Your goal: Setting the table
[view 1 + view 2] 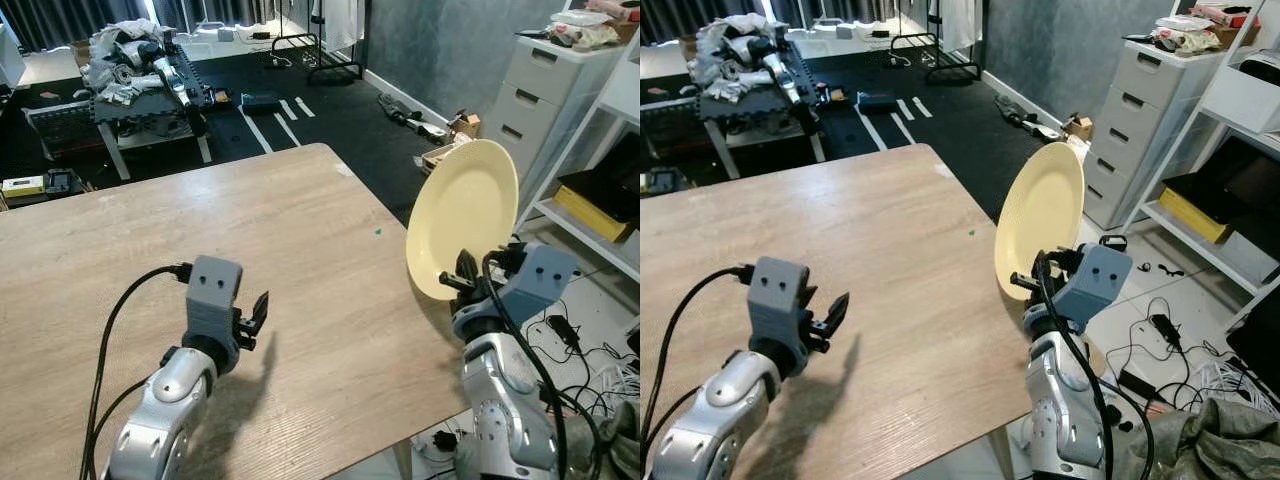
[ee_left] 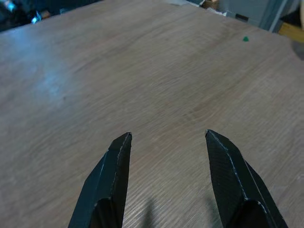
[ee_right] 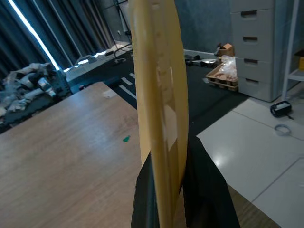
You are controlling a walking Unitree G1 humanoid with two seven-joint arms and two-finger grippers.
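Here, right gripper [image 1: 462,275] pinching the upright yellow plate [image 1: 462,218], fingertips seemingly hidden behind its rim; left gripper [image 2: 167,142] wide above table [image 1: 150,240].

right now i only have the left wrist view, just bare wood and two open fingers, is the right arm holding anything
Observer: Yes. The right gripper is shut on a pale yellow plate, pinching its lower rim.
Operator: is the plate flat or tipped
Observer: It stands nearly on edge, rim up, its face turned toward the table.
Operator: is it over the table yet
Observer: Partly. It hangs over the table's right edge.
Operator: and where is my left gripper against all that
Observer: The left gripper hovers above the near part of the tabletop, well apart from the plate.
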